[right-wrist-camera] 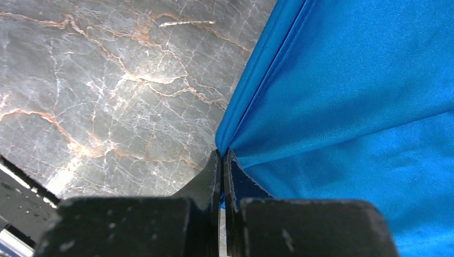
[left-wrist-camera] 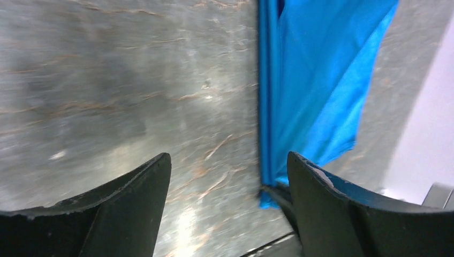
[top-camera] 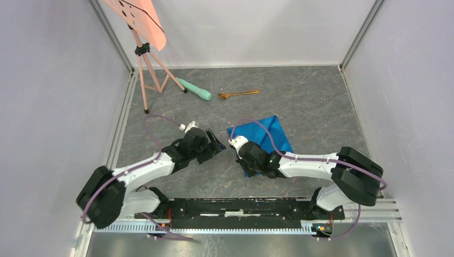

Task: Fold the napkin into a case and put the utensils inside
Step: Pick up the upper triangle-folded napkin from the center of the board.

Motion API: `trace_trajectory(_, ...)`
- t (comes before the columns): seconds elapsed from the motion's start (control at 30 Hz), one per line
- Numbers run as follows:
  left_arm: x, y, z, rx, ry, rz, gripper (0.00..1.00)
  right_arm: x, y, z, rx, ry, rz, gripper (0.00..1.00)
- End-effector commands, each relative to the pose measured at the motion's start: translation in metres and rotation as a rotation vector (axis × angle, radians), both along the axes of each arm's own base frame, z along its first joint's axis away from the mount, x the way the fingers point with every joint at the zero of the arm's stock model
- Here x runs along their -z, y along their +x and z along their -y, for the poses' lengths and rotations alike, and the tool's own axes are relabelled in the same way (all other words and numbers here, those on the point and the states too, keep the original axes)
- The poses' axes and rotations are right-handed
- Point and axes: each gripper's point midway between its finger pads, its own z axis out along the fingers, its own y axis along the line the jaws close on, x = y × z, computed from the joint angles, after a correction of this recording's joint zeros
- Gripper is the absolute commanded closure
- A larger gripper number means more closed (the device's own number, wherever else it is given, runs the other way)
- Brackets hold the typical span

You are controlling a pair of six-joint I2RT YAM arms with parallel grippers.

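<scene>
The folding step is in hand. The napkin [top-camera: 265,136] lies on the surface [top-camera: 316,101] in front of the right arm. It seems doubled along one side and is not yet a narrow case. The right claw [right-wrist-camera: 223,156] is pinched tight on the napkin's folded left edge. The left claw [left-wrist-camera: 227,168] hangs just beside that same edge, spread wide and holding nothing. The utensils [top-camera: 239,94] lie well apart at the far side, near a mint-green cylinder [top-camera: 195,90]. Next, I judge, the right claw should carry its pinched edge across the cloth for another fold, while the left claw grips the far end of that edge to carry it over too.
</scene>
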Motion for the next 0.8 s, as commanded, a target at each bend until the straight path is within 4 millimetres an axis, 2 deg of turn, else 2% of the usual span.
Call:
trace_trajectory(0.0,-0.039,0.031,0.067,-0.014,-0.396,-0.026,0.14,-0.016,0.001,-0.012,-0.036,0.11,0.014,0.99)
trace_trajectory(0.13,-0.02,0.053,0.085,-0.057,-0.434,-0.057,0.14,-0.024,0.005,-0.01,-0.03,0.147,0.031,0.99)
trace_trajectory(0.27,0.011,0.068,0.081,-0.146,-0.386,-0.075,0.2,-0.031,0.01,-0.009,-0.02,0.175,0.045,0.99)
trace_trajectory(0.47,0.039,0.078,0.08,-0.2,-0.332,-0.115,0.28,-0.038,0.014,-0.01,-0.02,0.203,0.056,1.0)
trace_trajectory(0.67,0.058,0.087,0.066,-0.254,-0.183,-0.131,0.36,-0.037,0.012,-0.008,-0.023,0.218,0.046,1.0)
trace_trajectory(0.77,0.064,0.09,0.065,-0.259,-0.158,-0.137,0.4,-0.036,0.011,-0.006,-0.022,0.218,0.04,1.0)
